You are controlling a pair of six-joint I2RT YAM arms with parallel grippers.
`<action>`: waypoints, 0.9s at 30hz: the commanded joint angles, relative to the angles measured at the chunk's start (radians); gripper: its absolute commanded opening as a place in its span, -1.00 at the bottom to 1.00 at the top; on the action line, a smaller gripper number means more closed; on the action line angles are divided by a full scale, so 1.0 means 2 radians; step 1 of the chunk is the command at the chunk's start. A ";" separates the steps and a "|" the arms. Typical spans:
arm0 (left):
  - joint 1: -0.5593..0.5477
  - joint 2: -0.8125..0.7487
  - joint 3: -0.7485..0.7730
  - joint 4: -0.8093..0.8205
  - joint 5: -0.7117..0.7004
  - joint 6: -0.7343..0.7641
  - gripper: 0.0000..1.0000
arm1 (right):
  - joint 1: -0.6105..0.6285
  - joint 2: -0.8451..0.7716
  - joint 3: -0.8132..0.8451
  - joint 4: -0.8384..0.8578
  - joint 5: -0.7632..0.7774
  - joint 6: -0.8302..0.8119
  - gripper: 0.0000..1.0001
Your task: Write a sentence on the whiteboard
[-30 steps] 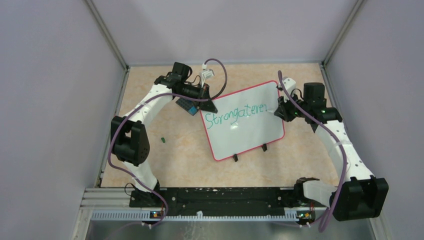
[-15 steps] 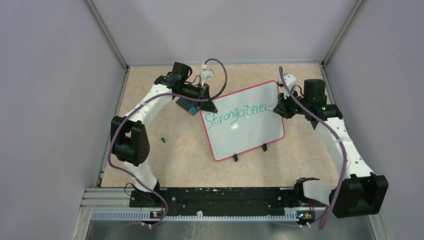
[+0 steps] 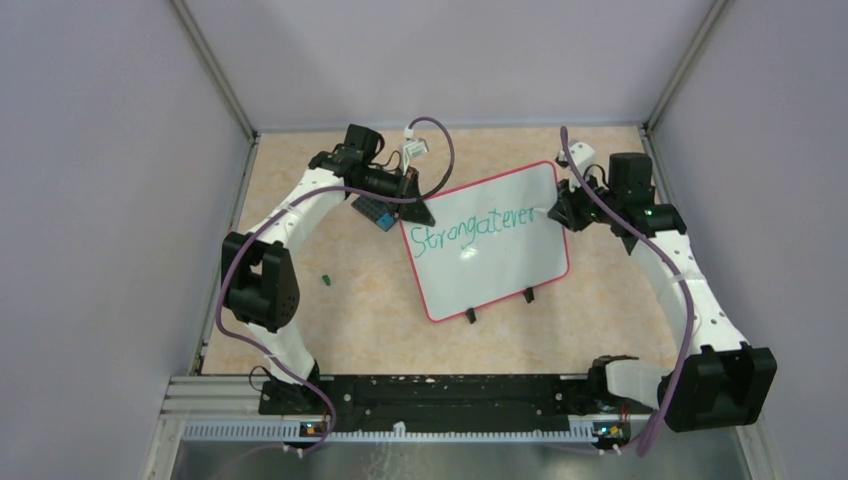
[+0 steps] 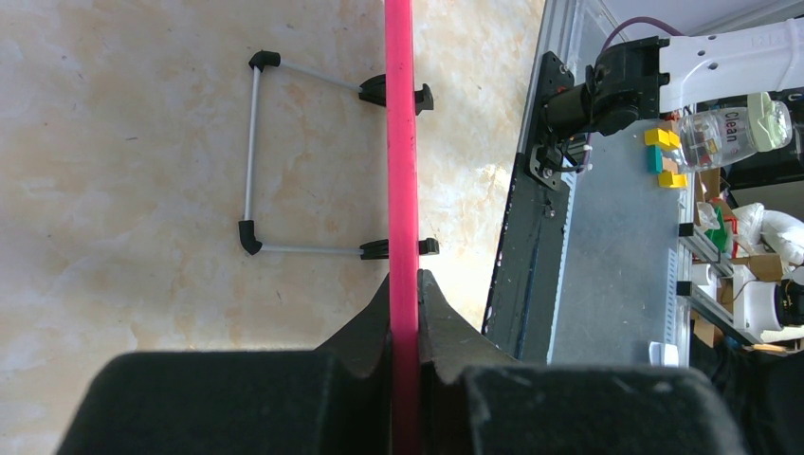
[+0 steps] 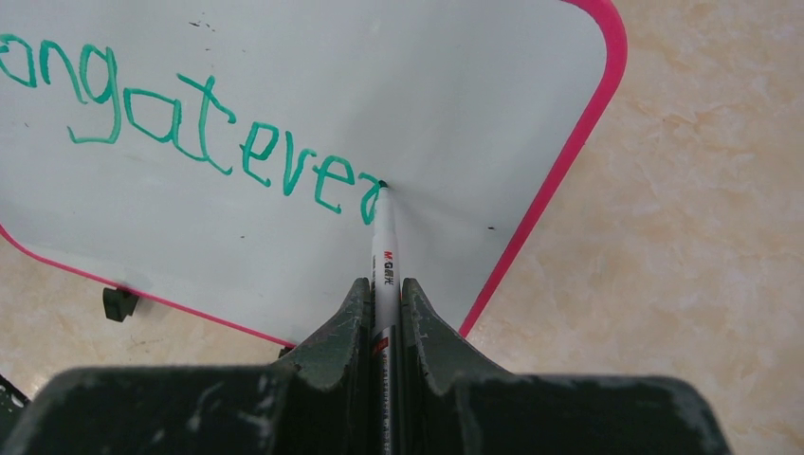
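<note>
On the beige table (image 3: pixel 340 320), my left gripper (image 4: pixel 405 282) clamps the whiteboard (image 3: pixel 495 265) by its rim, steadying it so my right gripper (image 5: pixel 384 289), pinching the marker (image 5: pixel 385 237), can write.

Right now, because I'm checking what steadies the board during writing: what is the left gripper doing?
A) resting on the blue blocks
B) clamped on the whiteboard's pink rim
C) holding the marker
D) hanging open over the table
B: the left wrist view shows the left gripper shut on the whiteboard at its pink rim; the marker sits in the right gripper.
</note>
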 commanded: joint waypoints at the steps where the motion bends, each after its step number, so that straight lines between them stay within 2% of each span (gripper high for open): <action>1: -0.006 0.004 -0.005 -0.004 -0.013 0.032 -1.00 | -0.012 0.004 0.027 0.029 0.020 0.000 -1.00; 27: -0.006 0.004 -0.003 -0.002 -0.010 0.029 -1.00 | -0.015 -0.027 0.028 -0.002 -0.003 -0.017 -1.00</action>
